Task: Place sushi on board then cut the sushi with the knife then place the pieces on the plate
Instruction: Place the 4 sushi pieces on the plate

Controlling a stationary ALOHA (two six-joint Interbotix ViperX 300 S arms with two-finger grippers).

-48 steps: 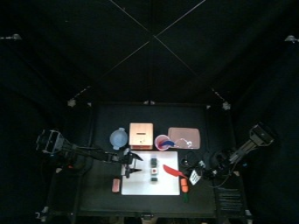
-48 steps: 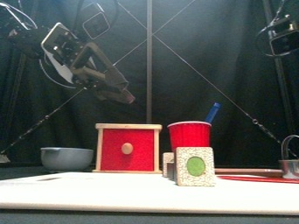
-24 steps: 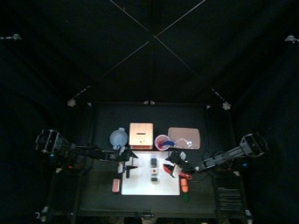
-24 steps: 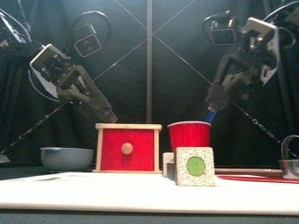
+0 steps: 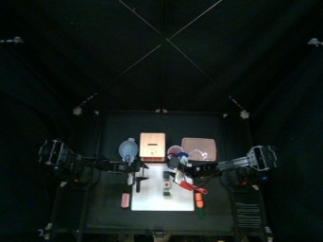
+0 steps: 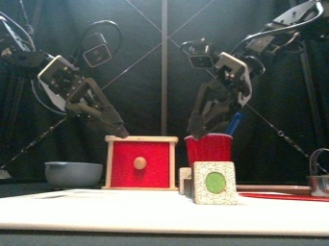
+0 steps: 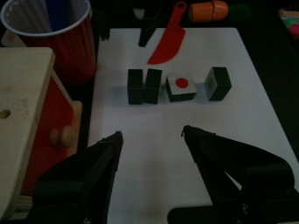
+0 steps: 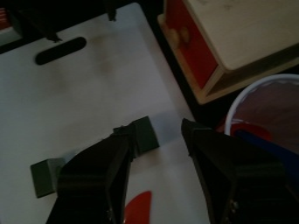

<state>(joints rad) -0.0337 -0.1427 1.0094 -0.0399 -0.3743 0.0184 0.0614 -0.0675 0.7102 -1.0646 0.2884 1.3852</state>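
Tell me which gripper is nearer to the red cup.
Right. The right gripper hangs right by the red cup, at its rim. The left gripper is farther off, over the white board beside the wooden box.

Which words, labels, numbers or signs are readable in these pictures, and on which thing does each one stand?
None: no readable text shows in any view.
The red cup, the wooden box, the board and the red knife are plain.
The sushi shows only a green oval on its front face, no letters.
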